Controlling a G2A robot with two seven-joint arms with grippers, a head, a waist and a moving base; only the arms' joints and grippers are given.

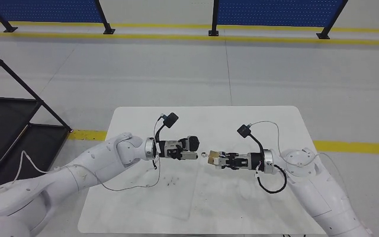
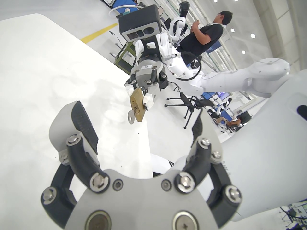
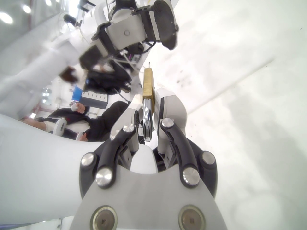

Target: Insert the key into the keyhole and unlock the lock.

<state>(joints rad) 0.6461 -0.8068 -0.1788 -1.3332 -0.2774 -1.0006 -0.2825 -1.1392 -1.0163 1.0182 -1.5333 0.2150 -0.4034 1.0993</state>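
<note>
The left gripper [image 1: 196,150] hung above the white rectangular table [image 1: 148,201], its black-padded fingers [image 2: 84,123] spread with nothing between them. Near it, not touching, the small silver round-headed key [image 2: 131,117] sat in the keyhole of the brass padlock [image 2: 137,105]. The right gripper [image 3: 147,101] pinched that padlock at its chrome shackle [image 3: 147,123] end.

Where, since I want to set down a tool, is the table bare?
Bare: the far strip of the table beyond the arms, and the near half in front of them, bar a few dark specks. Crowded: mid-table, where the open left gripper faces the right gripper shut on the lock.
</note>
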